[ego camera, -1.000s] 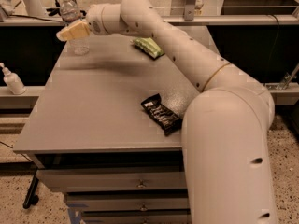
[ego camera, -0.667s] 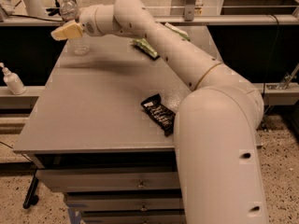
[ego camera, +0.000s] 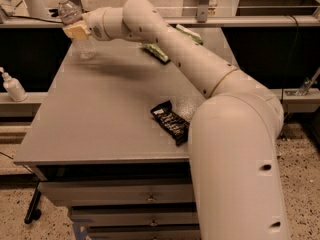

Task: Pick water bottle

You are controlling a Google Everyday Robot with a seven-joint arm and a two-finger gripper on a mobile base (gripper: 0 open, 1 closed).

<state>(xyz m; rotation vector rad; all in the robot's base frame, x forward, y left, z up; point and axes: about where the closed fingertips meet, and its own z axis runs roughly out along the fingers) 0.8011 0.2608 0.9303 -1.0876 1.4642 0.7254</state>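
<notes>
since the earlier frame the black snack packet (ego camera: 170, 122) at the near right of the grey table (ego camera: 100, 114) and the green packet (ego camera: 155, 52) further back are seen unmoved. the white arm (ego camera: 200, 74) is stretched from the near right to the far left corner as before. there the gripper (ego camera: 76, 30) is found slightly further right than it was and is now laid across the middle of the water bottle (ego camera: 70, 13). whether it is clamped on the bottle cannot be told. the bottle is clear ribbed plastic with a white cap, and its label band is mostly covered by the gripper. its base is on the table's far left corner. its long axis is near upright, and the cap is leaned up and to the left, further left than earlier. a white pump dispenser (ego camera: 12, 86) is seen off the table to the left.
</notes>
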